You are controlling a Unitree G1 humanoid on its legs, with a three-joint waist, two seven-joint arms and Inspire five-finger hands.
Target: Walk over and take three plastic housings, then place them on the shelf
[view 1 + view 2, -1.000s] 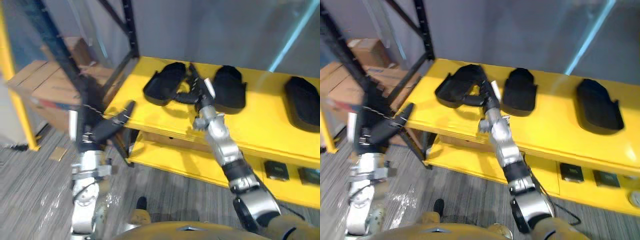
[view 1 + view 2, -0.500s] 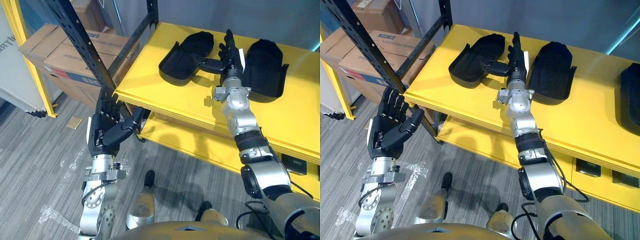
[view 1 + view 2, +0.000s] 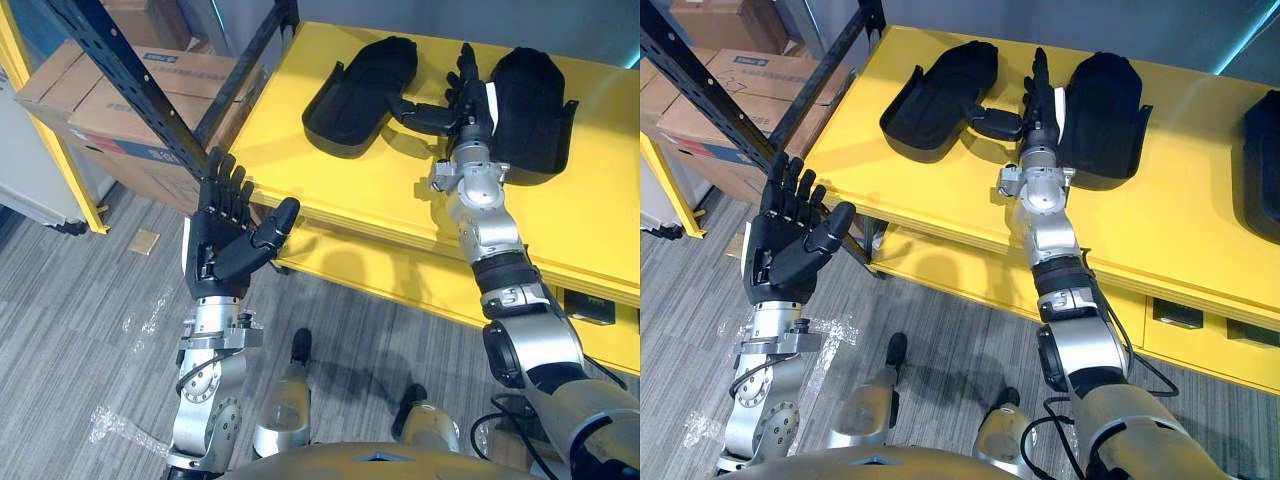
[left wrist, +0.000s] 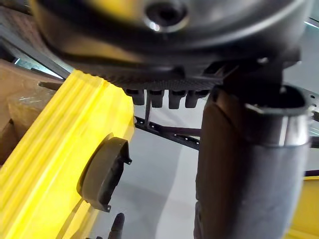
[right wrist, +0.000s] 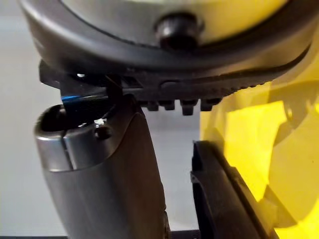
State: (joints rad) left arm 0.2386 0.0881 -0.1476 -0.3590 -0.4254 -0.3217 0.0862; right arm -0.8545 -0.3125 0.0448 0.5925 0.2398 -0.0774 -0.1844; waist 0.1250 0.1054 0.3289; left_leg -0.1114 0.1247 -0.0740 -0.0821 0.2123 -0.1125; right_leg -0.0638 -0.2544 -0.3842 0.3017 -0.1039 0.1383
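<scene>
Three black plastic housings lie on the yellow shelf board (image 3: pixel 330 190): left housing (image 3: pixel 360 95), middle housing (image 3: pixel 530 110), and a third housing (image 3: pixel 1265 165) well apart at the far right edge. All three sit hollow side up with the rim showing.

The right hand (image 3: pixel 468 95) is over the board between the left and middle housings. Its fingers are straight and pointing away from the robot, so it is open and holds nothing. The thumb (image 3: pixel 995 122) sticks out sideways toward the left housing's near end; touching or just short, cannot tell.

The left hand (image 3: pixel 225 245) is off the board, in front of its edge near the black rack post (image 3: pixel 130 85). It is turned palm inward with fingers spread, open and empty. Cardboard boxes (image 3: pixel 110 110) are behind the post, and a lower tier (image 3: pixel 400 290) is under the board.

Handling, as a guess: these look like thin moulded shells, light and stiff, not fragile. The smooth plastic on the painted board will likely skate if pushed from the side. The best hold looks like the raised side wall, pinched with the thumb inside the hollow and fingers outside. Taking it near the middle of the long side should stop it swinging. A light squeeze should do, since the wall may flex.
</scene>
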